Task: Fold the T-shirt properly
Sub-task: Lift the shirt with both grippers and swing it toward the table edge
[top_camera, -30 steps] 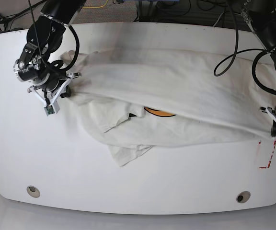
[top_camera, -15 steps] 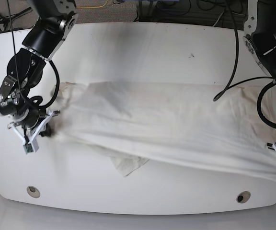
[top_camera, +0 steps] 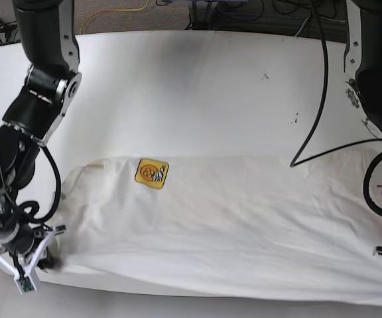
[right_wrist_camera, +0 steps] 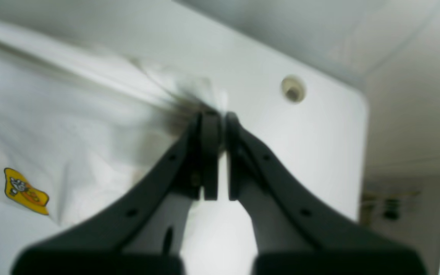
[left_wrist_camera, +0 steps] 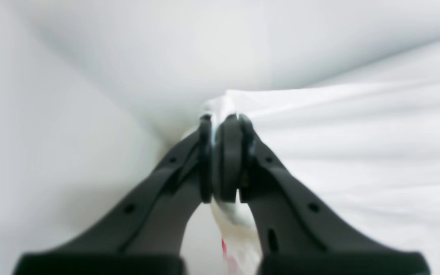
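Over the last second both arms have dragged the T-shirt (top_camera: 224,225) from the far half of the surface (top_camera: 197,93) down to its near edge, and the bunched underlayer has pulled out flat, so the yellow patch (top_camera: 152,173) now faces up. To me that looks like the spreading step nearly done, ready for a first fold. At the near-left corner the right tool (top_camera: 37,255) is clamped shut on a pinch of cloth. The shirt's long axis runs left to right along the near edge. At the near-right corner the left tool (left_wrist_camera: 224,160) grips the other end
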Robot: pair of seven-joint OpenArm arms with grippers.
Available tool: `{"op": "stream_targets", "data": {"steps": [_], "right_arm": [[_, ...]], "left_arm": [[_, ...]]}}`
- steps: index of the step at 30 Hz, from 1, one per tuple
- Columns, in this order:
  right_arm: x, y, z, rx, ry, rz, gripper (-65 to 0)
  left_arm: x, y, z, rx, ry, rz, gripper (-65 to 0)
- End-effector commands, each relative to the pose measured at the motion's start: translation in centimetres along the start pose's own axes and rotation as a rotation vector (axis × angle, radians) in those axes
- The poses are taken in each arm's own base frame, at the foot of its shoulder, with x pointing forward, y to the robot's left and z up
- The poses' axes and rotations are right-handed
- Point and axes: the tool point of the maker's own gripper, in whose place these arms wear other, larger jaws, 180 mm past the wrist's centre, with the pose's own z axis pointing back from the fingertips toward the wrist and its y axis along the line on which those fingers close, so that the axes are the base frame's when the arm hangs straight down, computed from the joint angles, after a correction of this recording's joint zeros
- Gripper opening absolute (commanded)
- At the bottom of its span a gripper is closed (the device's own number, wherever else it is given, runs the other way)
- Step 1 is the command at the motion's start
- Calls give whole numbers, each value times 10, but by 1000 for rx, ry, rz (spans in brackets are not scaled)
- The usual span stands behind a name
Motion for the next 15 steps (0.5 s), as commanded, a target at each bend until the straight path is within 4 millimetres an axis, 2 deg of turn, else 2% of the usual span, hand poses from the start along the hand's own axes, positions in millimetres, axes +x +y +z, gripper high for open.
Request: {"op": "stream_targets", "data": {"steps": [1,2,3,4,6,11,15], "right_arm": [[63,-34,28,-78,-142,53,-650],[72,-37,31,-86,-154,64,-650],[91,-42,37,-98,-175,90,-650],[101,-45,41,-106,-182,108,-650],[126,-59,57,-152,-206,150,-650],[174,-79,91,-220,-270,208,-650],[203,-82,111,-261,-300,270,-650]], "left_arm": [[54,35,16,94,-141,5,-650],[62,37,17,99,-159,8,-650],[79,42,19,111,-196,13,-650],[89,45,21,115,-219,17,-650],[113,56,27,134,-272,30,-650],[162,82,37,153,-361,54,-650],[187,92,40,143,-400,73,-650]]}}
